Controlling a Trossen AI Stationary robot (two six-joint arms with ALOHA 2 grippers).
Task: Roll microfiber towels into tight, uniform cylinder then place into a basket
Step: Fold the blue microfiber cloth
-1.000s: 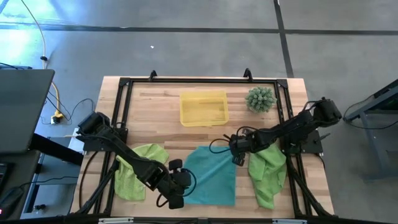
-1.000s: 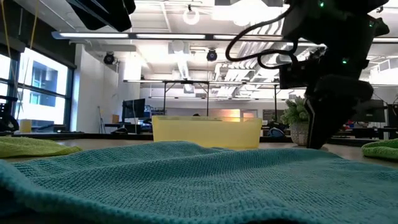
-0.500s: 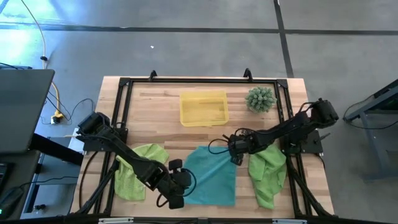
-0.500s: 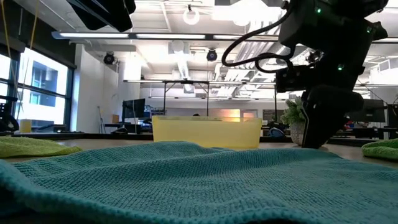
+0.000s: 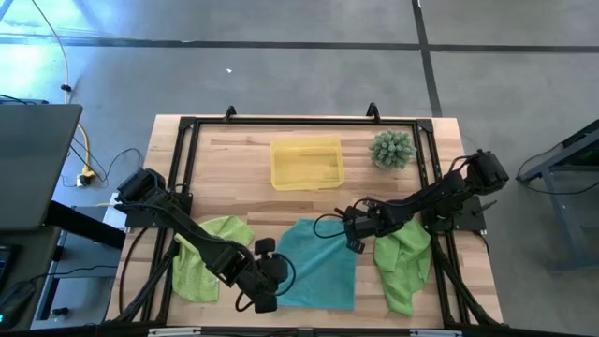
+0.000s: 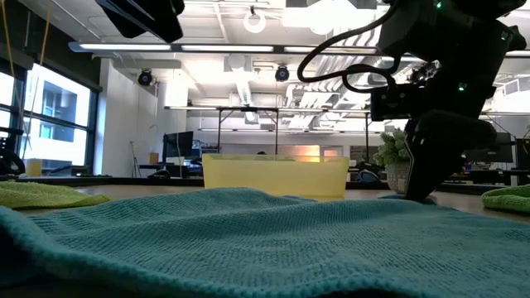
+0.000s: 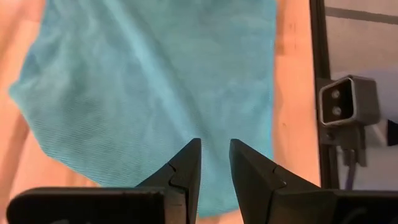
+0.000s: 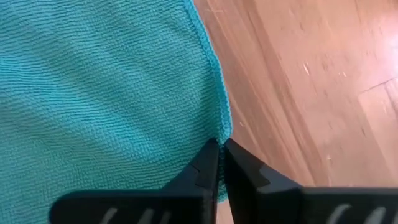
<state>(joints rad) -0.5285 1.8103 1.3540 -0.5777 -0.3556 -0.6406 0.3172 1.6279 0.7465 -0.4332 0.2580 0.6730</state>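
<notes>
Now the right gripper is pinched shut on the teal towel's hem, left gripper narrowly parted above it, and that thin bite could slip when pulled.

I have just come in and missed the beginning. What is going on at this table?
A two-armed robot is working on a teal towel spread flat on the wooden table. The right gripper is pinched on the towel's edge at one corner. The left gripper hovers at the opposite edge, fingers slightly apart. Two lime-green towels lie on either side, and the yellow basket holds nothing yet.
</notes>
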